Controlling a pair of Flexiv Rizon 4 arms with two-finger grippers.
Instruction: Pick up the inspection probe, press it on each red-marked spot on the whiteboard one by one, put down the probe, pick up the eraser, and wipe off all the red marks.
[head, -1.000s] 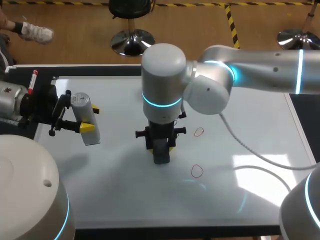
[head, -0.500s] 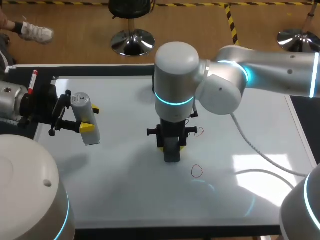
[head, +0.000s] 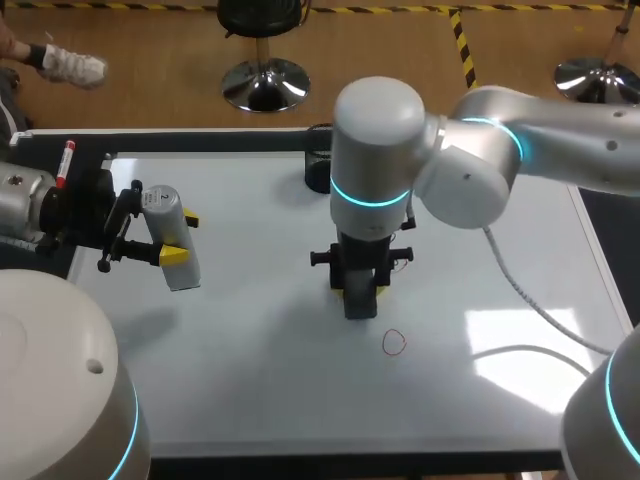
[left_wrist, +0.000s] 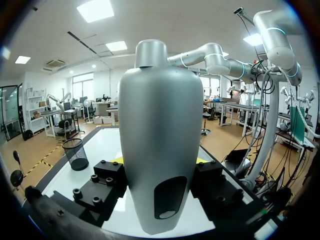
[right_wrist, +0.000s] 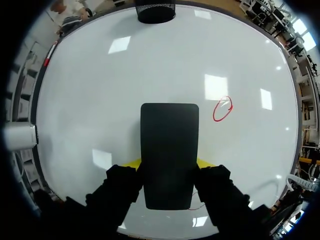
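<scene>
Wiping step, I judge: the right gripper (head: 360, 290) clasps the flat black eraser block (right_wrist: 169, 140) on the white whiteboard (head: 250, 350), near the red pen-drawn ring (head: 395, 342), which the next stroke must cover; the left gripper (head: 178, 238) grips the silver bottle-shaped probe (left_wrist: 160, 150), well apart from that ring.

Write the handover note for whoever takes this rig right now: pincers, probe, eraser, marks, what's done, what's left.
Left pincer: shut on the probe, held over the left part of the whiteboard.
Right pincer: shut on the eraser, pointed down at the middle of the board.
Marks: one red ring lies just ahead of the eraser, whole. A second red trace shows beside the right pincer, partly hidden.
Done: eraser picked up. Whether the spots were pressed cannot be told.
Left: wipe both marks; the probe is not yet put down.
</scene>
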